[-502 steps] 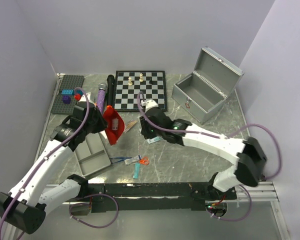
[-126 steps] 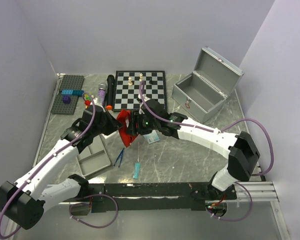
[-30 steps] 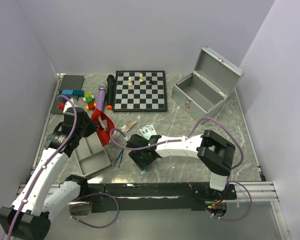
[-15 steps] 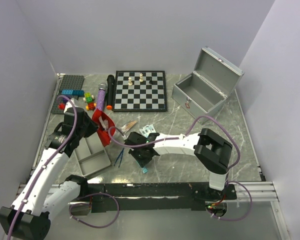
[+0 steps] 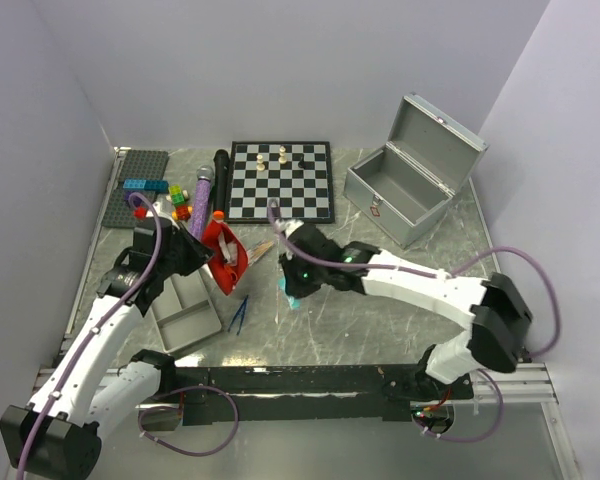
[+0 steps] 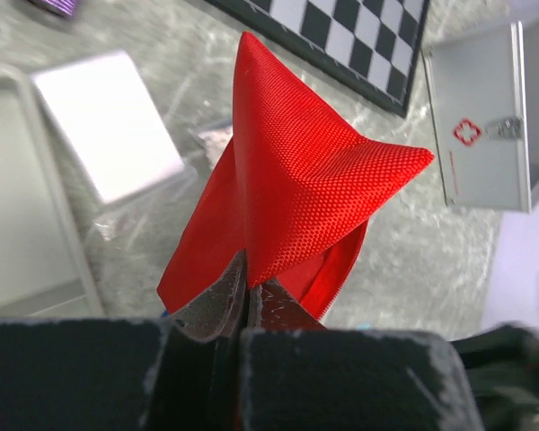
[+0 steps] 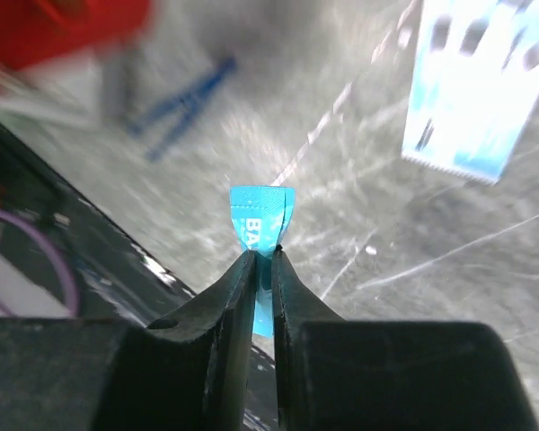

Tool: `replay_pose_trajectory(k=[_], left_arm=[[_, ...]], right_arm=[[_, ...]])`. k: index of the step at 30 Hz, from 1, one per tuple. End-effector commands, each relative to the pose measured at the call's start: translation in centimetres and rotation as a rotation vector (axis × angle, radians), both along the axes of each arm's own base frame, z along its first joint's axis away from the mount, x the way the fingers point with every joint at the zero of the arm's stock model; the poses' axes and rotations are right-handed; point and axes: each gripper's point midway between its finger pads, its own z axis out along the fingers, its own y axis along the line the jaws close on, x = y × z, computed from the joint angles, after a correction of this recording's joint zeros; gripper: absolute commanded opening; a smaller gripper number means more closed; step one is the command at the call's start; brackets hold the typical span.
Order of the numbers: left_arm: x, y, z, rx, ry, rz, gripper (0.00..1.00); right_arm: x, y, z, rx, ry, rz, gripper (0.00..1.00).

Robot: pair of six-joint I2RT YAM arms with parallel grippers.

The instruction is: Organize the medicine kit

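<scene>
My left gripper (image 6: 247,289) is shut on the lower corner of a red zip pouch (image 6: 296,180) and holds it up off the table. In the top view the pouch (image 5: 225,255) hangs left of centre, with the left gripper (image 5: 209,259) beside it. My right gripper (image 7: 262,258) is shut on a small teal bandage packet (image 7: 261,208), held above the table. In the top view the right gripper (image 5: 295,287) is just right of the pouch. Blue tweezers (image 5: 238,315) lie on the table below the pouch and also show in the right wrist view (image 7: 184,103).
A grey divided tray (image 5: 185,308) lies at the left. An open metal first-aid box (image 5: 405,190) stands back right. A chessboard (image 5: 280,180), a microphone (image 5: 202,190) and toy bricks (image 5: 140,185) are at the back. A light-blue packet (image 7: 472,99) lies on the table.
My right gripper has lifted the teal packet from near the front edge and carried it back toward the pouch. My left gripper still holds the pouch in much the same place.
</scene>
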Motion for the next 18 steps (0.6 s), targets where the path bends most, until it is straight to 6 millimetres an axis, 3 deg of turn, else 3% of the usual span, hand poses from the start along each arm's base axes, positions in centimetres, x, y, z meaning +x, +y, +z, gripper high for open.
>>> replay_pose_trajectory(k=[1,4,12,15,18], left_arm=[[0.7,-2.3,1.8,-0.109,-0.074,-0.076,0.01],[0.6,-3.3,2.1,-0.131,-0.087,-0.096,0.01],[0.4,-5.7,2.8,-0.157,-0.101,-0.111,0.01],[0.4,-5.9,2.8,-0.156,-0.096,-0.100,0.01],[0.5,-6.0,2.8,-0.160,-0.101,-0.098,0.01]], right_arm=[[1.8,1.2,6.5,0.179,-0.075,-0.030,0.18],[3.0,2.5,9.0,0.248,-0.101,-0.035,0.18],[4.4,7.0,12.6,0.429,-0.060,-0.009,0.17],[4.7,8.2,13.0,0.447,-0.039,0.000,0.17],[5.5,8.7,11.8,0.418,-0.019,-0.020,0.17]])
